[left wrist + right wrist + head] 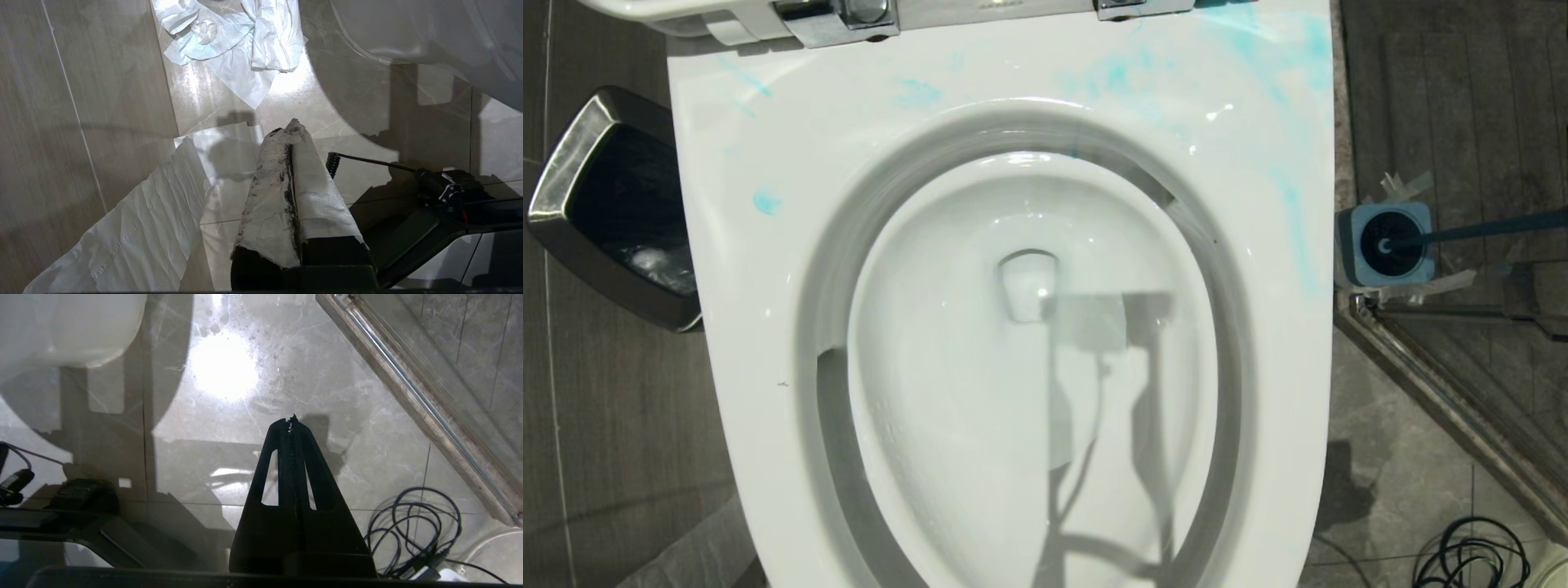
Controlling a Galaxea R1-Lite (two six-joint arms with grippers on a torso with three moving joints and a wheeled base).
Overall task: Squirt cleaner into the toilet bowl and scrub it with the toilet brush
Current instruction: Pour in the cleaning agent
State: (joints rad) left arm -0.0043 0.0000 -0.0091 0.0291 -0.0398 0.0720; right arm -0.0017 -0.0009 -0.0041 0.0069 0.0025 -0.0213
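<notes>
The white toilet bowl (768, 327) fills the head view, its lid up and blue smears along the rim at the back and right. The toilet brush (1486, 229) stands in a blue squarish holder (1387, 243) on the floor to the right of the bowl, its slim blue handle leaning right. The cleaner is out of view. Neither arm shows in the head view. My left gripper (292, 126) hangs low over the floor, shut, its fingers wrapped in stained white paper. My right gripper (291, 421) hangs over bare floor tiles, shut and empty.
A chrome-rimmed waste bin (572, 188) sits left of the bowl. White paper sheets (135, 228) and crumpled tissue (237, 41) lie on the floor on the left side. A coiled black cable (412, 526) and a shower-door rail (429, 408) are on the right.
</notes>
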